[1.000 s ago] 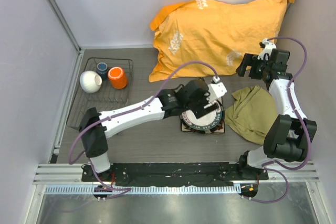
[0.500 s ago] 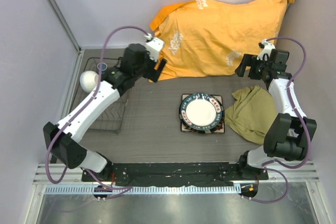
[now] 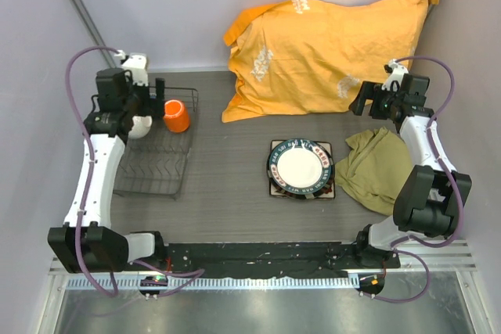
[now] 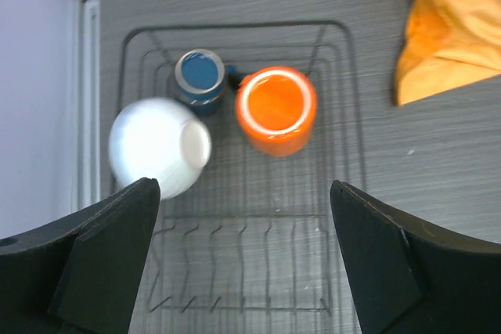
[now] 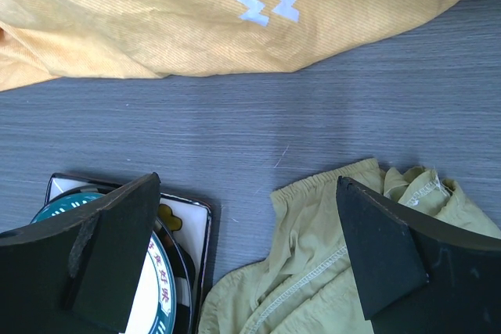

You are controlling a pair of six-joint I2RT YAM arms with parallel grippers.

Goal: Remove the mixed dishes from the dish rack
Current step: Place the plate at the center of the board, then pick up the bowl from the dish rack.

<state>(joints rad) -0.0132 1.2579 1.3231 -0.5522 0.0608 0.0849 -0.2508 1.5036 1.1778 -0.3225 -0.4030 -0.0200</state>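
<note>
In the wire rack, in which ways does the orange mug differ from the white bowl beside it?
Colour: the round orange mug is bright orange, while the round white bowl is plain white. Pose: the orange mug stands upside down with its base to the camera, while the white bowl is tipped over and shows its foot ring. Width: the white bowl looks wider than the orange mug. Both sit at the same end of the dark wire dish rack.

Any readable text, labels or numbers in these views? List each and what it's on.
Red characters on the round plate rim: too blurred to read.
White print on the orange cloth: not legible as words.
No markings show on the mug, cup or bowl.
Nothing here can be quoted.
</note>
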